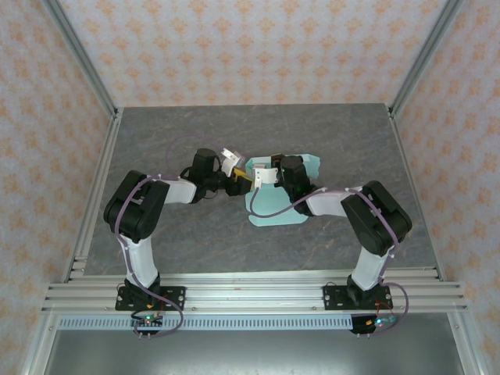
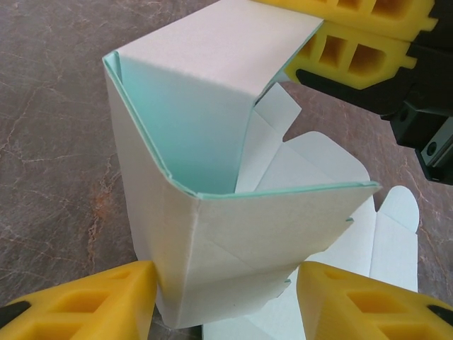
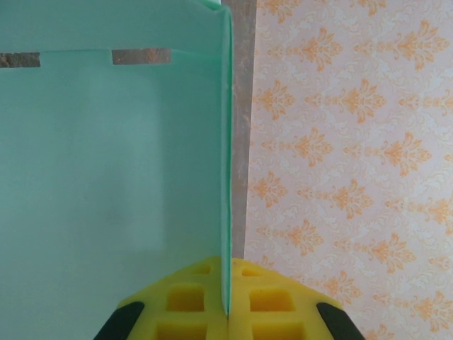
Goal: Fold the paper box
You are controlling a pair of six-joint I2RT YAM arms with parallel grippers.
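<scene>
The paper box, a pale mint-blue sheet of thin die-cut card with a whiter outer face, lies in the middle of the table, a little right of centre. It is partly raised. Two panels stand up and meet at a creased corner, while rounded tabs and flaps lie flat on the far and right side of that corner. From above, the flat part runs from near-left to far-right, under the right arm's wrist. The right gripper, with yellow foam-block fingers, is closed on the thin edge of one upright panel, the card pinched between the pads. The left gripper, reaching in from the left, straddles the lower part of the standing corner. Its left finger touches the card wall and its right finger is against it or just beside it. I cannot tell whether these half-parted jaws are pressing or merely bracketing it. The coming fold seems to turn on this corner, which sits between the two tools, so both arms are about equally near. The loose flaps beyond the corner are the likeliest thing to snag. Around it there is the grey marbled table top, cream walls with an orange pattern and the aluminium rail that carries the arm bases.
</scene>
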